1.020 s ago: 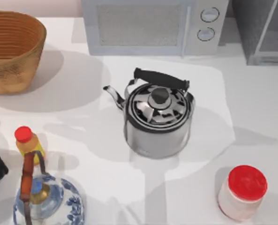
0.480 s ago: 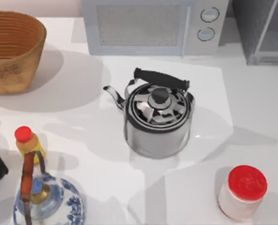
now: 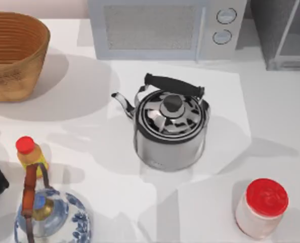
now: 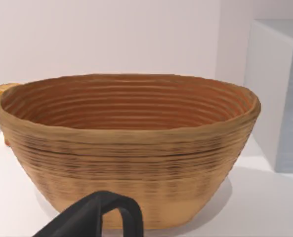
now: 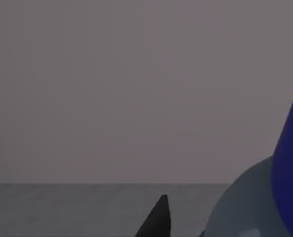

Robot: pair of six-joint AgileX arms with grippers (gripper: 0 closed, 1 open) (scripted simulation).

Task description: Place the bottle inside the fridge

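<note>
- Bottle point(image 5: 292, 158): we are seeing it as a deep-blue curve at the edge of the right wrist view, close to the camera. A pale rounded shape point(image 5: 245, 202) is touching it, and we cannot tell what that is.
- Right gripper point(image 5: 158, 219): a dark tip of it is poking up near the bottle, with a gap between the two. We cannot tell whether the jaws are open, closed or gripping the bottle.
- Around them we are looking at plain grey walls and a grey floor. We are judging this to be the inside of the fridge point(image 3: 268, 30), which is standing at the back right corner of the surface point(image 3: 271, 121), beside the microwave point(image 3: 165, 28).
- Progress: we are judging the task as late. The bottle is probably in or at the fridge, with release and pulling the arm out left to do. We are not able to confirm the bottle is resting on anything.
- Left gripper point(image 4: 94, 217): it is idling at the left of the surface, facing the basket point(image 4: 126, 148); jaw state we cannot tell.
- Kettle point(image 3: 171, 129), yellow bottle point(image 3: 31, 154) and white jar point(image 3: 261, 207) are sitting well apart from the fridge.
</note>
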